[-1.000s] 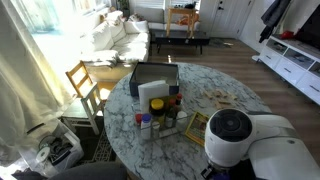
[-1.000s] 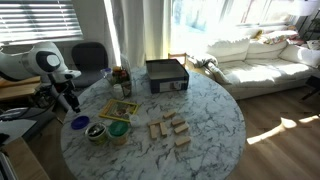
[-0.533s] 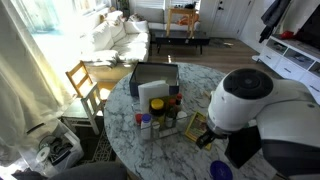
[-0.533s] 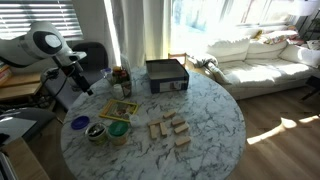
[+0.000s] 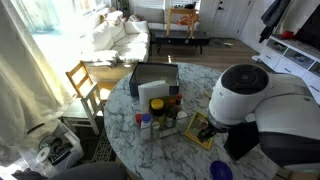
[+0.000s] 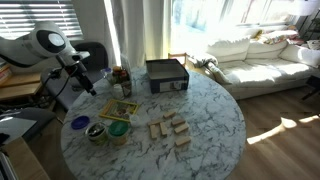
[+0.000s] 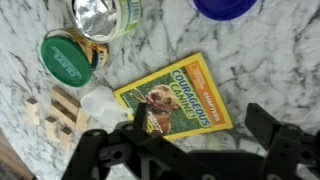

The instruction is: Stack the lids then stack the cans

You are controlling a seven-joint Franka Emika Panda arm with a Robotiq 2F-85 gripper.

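In the wrist view my gripper (image 7: 200,135) is open and empty, its dark fingers (image 7: 275,125) hovering over a yellow-green picture book. A silvery-topped can (image 7: 100,15) with pale green sides stands beyond the book. Beside it is the green lid (image 7: 67,60), with a pale yellowish side showing under its edge. The blue lid (image 7: 225,8) lies alone at the top edge. In an exterior view the gripper (image 6: 88,86) hangs above the table, behind the blue lid (image 6: 80,123), the can (image 6: 97,132) and the green lid (image 6: 118,130). The blue lid (image 5: 221,171) also shows by the arm.
The picture book (image 7: 175,100) lies flat under the gripper. Wooden blocks (image 6: 168,128) lie mid-table, and a black box (image 6: 166,75) stands at the back. Spice jars (image 5: 150,120) cluster by the box. The round marble table's edge (image 6: 70,150) is near the lids.
The arm has risen from beside the blue lid and swung in over the book. The jaws have spread wide. Lids and cans have not moved.
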